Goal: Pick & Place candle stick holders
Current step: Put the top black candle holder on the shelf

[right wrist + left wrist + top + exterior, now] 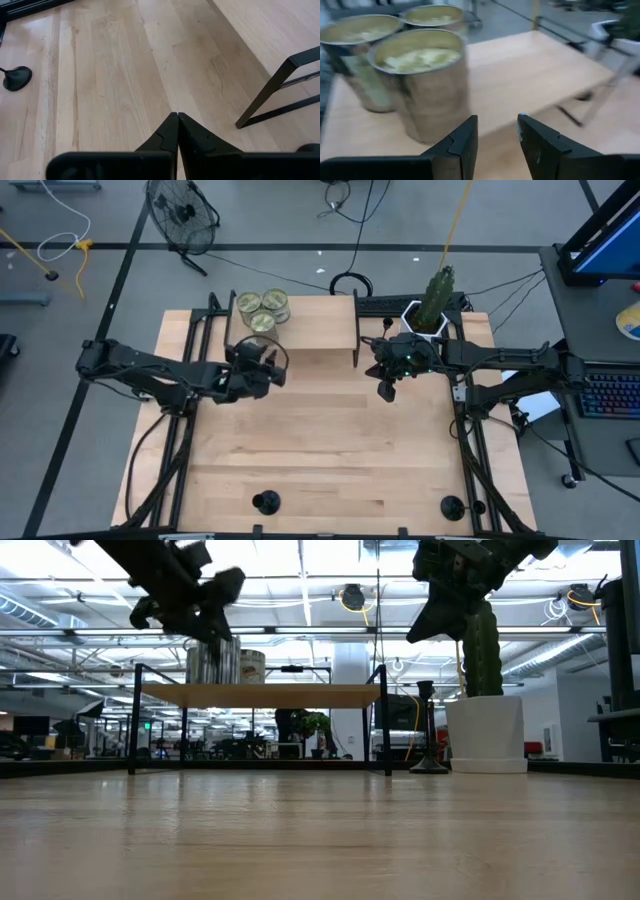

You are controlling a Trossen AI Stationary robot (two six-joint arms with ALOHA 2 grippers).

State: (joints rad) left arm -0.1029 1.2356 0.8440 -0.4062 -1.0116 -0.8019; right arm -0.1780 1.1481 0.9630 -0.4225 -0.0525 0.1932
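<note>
**Inspector:** Firstly, the surface. What carries the work?

**Assistant:** A pale wooden table [330,450], planks running lengthwise, framed by dark rails at its side edges. At the far edge stands a small wooden shelf [300,325] on thin black legs.

**Inspector:** Anything on that shelf?

**Assistant:** Three metal cans [262,308] clustered at its left end, lids off, pale contents showing. Just beside the shelf's right end, at the table's far right corner, a white pot holds a cactus [437,295].

**Inspector:** The candle stick holders?

**Assistant:** Two black ones stand at the near edge: one [266,502] left of centre, the other [452,506] toward the near right corner, well apart. A third [427,730] stands at the far edge, between the shelf's right legs and the white pot. None is held.

**Inspector:** The grippers?

**Assistant:** The left gripper [497,137] hangs raised at the shelf's left end, near the cans, jaws apart with nothing between them. The right gripper [177,132] hangs above bare table just off the shelf's right end, jaws pressed together, empty.

**Inspector:** The room?

**Assistant:** Grey floor with cables, a floor fan [183,215] beyond the far left corner, a keyboard [612,392] off the right edge. Ceiling strip lights and open workspace lie behind.
</note>
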